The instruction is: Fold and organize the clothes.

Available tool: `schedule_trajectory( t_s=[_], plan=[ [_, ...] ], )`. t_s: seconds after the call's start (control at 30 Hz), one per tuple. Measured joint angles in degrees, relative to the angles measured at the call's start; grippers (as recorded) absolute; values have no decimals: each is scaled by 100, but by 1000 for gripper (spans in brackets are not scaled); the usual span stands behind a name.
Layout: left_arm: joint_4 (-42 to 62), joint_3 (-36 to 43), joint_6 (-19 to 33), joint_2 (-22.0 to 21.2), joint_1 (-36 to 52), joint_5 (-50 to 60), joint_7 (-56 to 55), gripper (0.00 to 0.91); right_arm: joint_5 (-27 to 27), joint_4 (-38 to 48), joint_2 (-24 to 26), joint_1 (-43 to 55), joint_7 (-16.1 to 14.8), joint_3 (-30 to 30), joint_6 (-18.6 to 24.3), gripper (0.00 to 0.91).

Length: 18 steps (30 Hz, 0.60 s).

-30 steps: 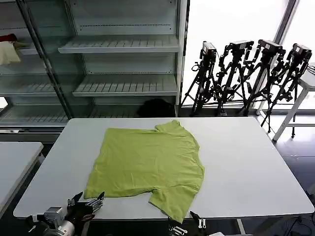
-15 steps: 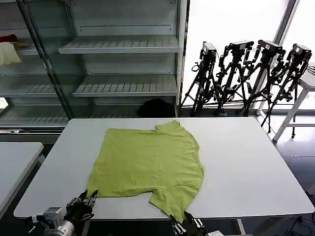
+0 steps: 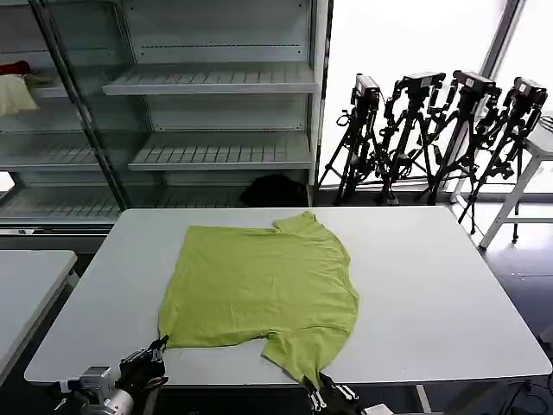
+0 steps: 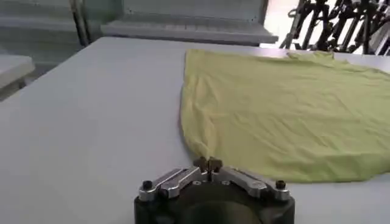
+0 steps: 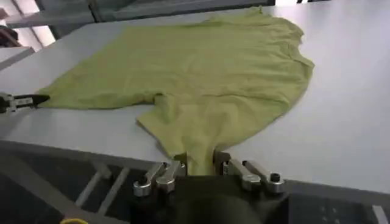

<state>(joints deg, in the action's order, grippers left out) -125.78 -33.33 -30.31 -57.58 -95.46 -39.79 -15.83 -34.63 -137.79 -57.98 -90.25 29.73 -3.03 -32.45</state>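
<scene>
Lime T-shirt [image 3: 263, 290] flat on table [image 3: 432, 294], left gripper [image 4: 208, 163] jaws pinching hem corner, right gripper [image 5: 200, 163] jaws closing on half-hidden sleeve.

We count one lime T-shirt [image 3: 263, 290] on one white table [image 3: 432, 294], with a second table [image 3: 26, 285] just beside it on the robot's left. Two grippers: left gripper [image 3: 160, 346] and right gripper [image 3: 318, 380]. One shelving unit [image 3: 207, 86] behind, three shelf levels visible. Four camera tripods [image 3: 441, 130] by the window. One cream and red cloth bundle [image 3: 15, 86] on a shelf.
</scene>
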Motion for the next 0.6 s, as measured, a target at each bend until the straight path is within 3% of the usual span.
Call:
schedule_trajectory(
  t_s=[0.6],
  plan=[
    [-407, 24, 47, 174, 355, -149, -245, 10, -331, -299, 150, 518, -57, -667, -37, 0]
  ],
)
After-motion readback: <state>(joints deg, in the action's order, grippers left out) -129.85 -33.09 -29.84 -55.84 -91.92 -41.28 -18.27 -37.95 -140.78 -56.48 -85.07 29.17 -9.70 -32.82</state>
